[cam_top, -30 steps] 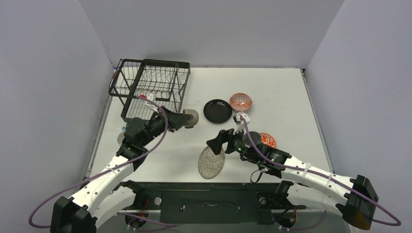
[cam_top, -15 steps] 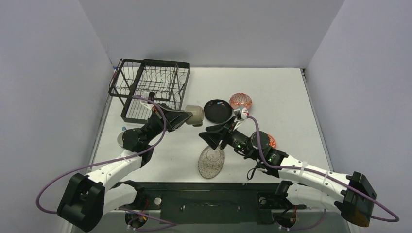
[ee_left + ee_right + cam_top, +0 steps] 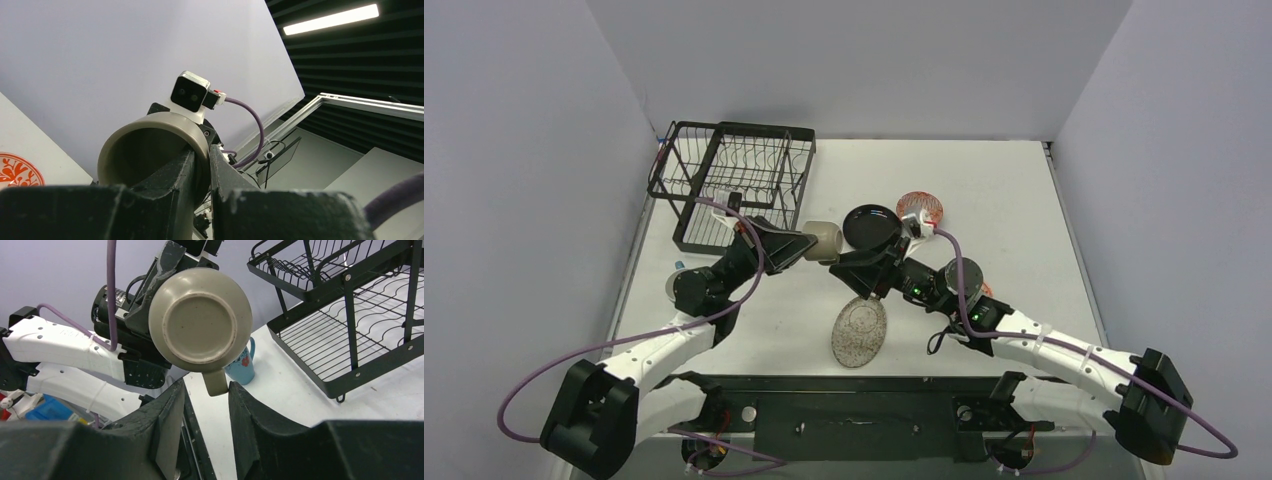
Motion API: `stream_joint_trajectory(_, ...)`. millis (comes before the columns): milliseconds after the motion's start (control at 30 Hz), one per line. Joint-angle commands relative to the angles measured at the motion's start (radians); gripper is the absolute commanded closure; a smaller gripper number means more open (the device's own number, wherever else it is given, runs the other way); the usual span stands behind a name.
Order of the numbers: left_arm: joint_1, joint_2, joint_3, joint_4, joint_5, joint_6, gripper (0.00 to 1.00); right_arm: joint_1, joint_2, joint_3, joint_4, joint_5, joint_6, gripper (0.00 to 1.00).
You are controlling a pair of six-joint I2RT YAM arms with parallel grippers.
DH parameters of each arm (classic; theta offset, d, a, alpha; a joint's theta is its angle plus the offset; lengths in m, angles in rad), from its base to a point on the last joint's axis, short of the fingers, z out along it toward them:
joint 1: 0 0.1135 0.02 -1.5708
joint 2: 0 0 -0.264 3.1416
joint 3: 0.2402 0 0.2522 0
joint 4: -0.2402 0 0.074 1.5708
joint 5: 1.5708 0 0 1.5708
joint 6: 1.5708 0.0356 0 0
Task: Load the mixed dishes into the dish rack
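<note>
the right fingers have risen to the olive cup, narrowing around its handle but still apart. the left fingers stay clamped on its rim, so this looks like a mid-air handover.

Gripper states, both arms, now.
Left gripper: closed on the rim of the olive cup.
Right gripper: open, jaws straddling that cup's handle, not clamped.

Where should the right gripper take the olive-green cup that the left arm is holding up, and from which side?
By its handle. The olive-green cup shows its base to the right gripper, the left gripper pinches the rim, and the handle juts out free from the wall. Come from the base side, jaws straddling the handle.
</note>
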State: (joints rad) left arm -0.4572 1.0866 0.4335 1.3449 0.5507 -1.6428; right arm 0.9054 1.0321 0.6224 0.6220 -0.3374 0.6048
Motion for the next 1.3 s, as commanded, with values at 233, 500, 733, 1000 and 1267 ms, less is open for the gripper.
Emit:
stream_joint_trajectory(233,-0.003,-0.023,0.011,0.091,-0.006,-0.043,1.00,0.030,0.034,0.087,0.017,0.020,-0.118,0.74)
stream_joint_trajectory(500,-0.009,-0.037,0.002,0.066,-0.007,-0.052,1.00,0.032,0.051,0.101,0.037,0.005,-0.119,0.90)
stream_joint_trajectory(733,-0.009,-0.070,-0.008,-0.038,-0.011,-0.027,1.00,0.040,0.045,0.092,0.055,0.049,-0.121,1.00)
stream_joint_trajectory(1000,-0.001,-0.215,-0.006,-0.394,-0.035,0.164,0.43,0.051,0.030,0.104,-0.033,0.143,-0.130,1.00)
stream_joint_trajectory(1267,0.008,-0.472,0.166,-1.251,-0.232,0.618,0.16,0.056,0.009,0.119,-0.164,0.252,-0.186,1.00)
